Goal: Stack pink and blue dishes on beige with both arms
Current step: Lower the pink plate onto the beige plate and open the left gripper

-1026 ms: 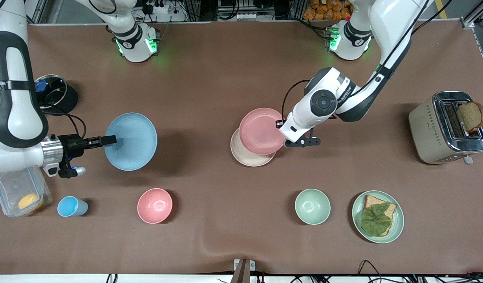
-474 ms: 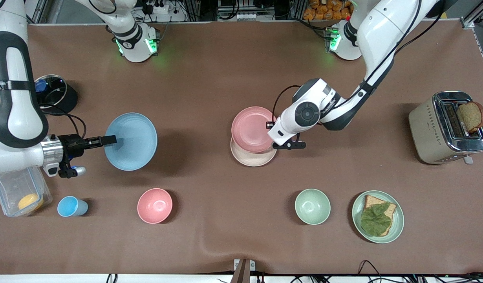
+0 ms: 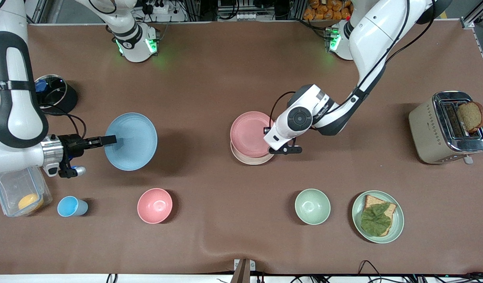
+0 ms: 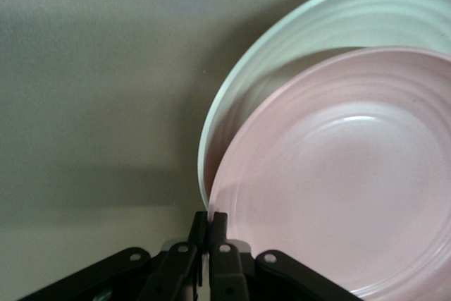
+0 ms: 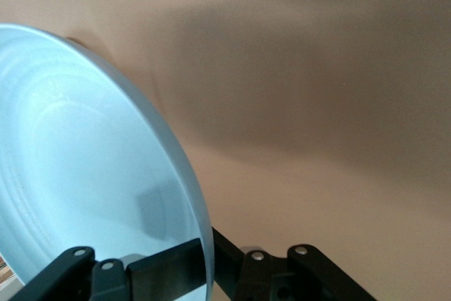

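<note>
The pale pink plate [image 3: 249, 133] hangs just over the beige plate [image 3: 252, 160] in the middle of the table and covers most of it. Only a crescent of the beige rim shows on the side nearer the front camera. My left gripper [image 3: 269, 134] is shut on the pink plate's rim at the side toward the left arm's end. In the left wrist view its fingers [image 4: 208, 218] pinch the pink plate [image 4: 338, 174] above the beige rim [image 4: 232, 96]. My right gripper [image 3: 110, 139] is shut on the rim of the light blue plate [image 3: 133, 141], which it holds raised at the right arm's end. The right wrist view shows the right gripper [image 5: 204, 259] clamping the blue plate [image 5: 84, 174].
Nearer the front camera stand a blue cup [image 3: 70, 206], a pink bowl [image 3: 154, 205], a green bowl [image 3: 312, 206] and a green plate [image 3: 398, 220] with bread and a leaf. A toaster [image 3: 441, 129] sits at the left arm's end. A clear box [image 3: 13, 188] and a lidded black pot [image 3: 55, 94] sit at the right arm's end.
The left arm has carried the pink plate sideways toward the right arm's end and slightly nearer the front camera, so it now covers more of the beige plate. The right arm has not moved.
</note>
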You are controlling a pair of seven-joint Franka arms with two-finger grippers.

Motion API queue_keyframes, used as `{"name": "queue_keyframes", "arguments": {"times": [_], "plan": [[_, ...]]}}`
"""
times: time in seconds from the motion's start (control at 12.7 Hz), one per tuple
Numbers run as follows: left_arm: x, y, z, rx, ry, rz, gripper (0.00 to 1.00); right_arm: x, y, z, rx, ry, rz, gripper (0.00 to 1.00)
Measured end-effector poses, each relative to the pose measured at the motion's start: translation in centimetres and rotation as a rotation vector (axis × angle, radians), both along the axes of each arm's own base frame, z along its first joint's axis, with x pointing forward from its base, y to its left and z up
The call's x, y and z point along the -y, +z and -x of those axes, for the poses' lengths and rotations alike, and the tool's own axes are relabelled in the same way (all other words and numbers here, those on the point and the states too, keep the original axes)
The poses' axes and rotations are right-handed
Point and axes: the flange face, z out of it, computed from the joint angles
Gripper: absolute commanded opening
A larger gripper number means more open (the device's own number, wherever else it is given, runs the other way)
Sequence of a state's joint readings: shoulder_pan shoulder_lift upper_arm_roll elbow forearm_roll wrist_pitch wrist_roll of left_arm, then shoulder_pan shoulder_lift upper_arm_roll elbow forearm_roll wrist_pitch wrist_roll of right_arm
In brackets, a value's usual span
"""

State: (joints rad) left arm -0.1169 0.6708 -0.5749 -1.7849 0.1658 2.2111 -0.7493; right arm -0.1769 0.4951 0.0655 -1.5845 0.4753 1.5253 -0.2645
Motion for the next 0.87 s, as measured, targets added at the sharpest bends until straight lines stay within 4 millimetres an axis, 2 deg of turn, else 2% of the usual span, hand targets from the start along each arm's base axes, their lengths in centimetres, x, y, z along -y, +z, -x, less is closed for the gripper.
{"name": "queue_keyframes", "arguments": {"times": [0.55, 0.63, 0.71, 0.87], "plan": [[-0.7, -0.4, -1.9, 0.010, 0.030, 0.005, 0.00, 0.0, 0.0, 0.0, 0.000, 0.000, 0.000, 0.00], [-0.6, -0.5, -2.1, 0.010, 0.032, 0.007, 0.11, 0.0, 0.0, 0.0, 0.000, 0.000, 0.000, 0.00], [-0.6, -0.5, -2.2, 0.011, 0.033, 0.009, 0.35, 0.0, 0.0, 0.0, 0.000, 0.000, 0.000, 0.00], [-0.6, -0.6, -2.3, 0.010, 0.037, 0.010, 1.00, 0.0, 0.0, 0.0, 0.000, 0.000, 0.000, 0.00]]}}
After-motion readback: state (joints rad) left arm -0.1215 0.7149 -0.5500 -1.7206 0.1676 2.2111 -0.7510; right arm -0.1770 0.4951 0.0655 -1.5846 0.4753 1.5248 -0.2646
